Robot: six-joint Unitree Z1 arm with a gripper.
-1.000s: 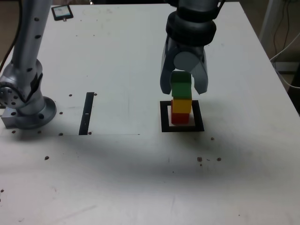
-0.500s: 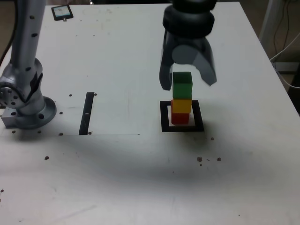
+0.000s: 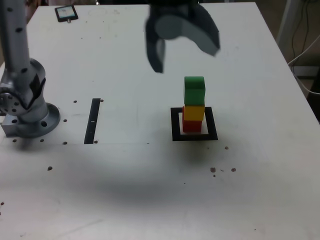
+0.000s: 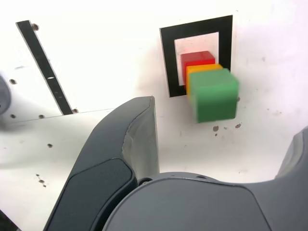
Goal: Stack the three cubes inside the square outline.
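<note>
Moved since prev frame: my gripper [image 3: 186, 61], now up + off to ext. view's left of stack, jaws wide open w/ nothing between, green cube [image 3: 194, 90] on yellow [image 3: 194, 113] on red [image 3: 192, 126] (all 3 stacked), inside black square outline [image 3: 176, 136], I see strip [image 3: 92, 121] well apart.

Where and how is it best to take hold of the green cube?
Probably by two opposite side faces of the green cube, coming from above: it stands on top of the stack, its sides free, while the yellow cube blocks its underside.
</note>
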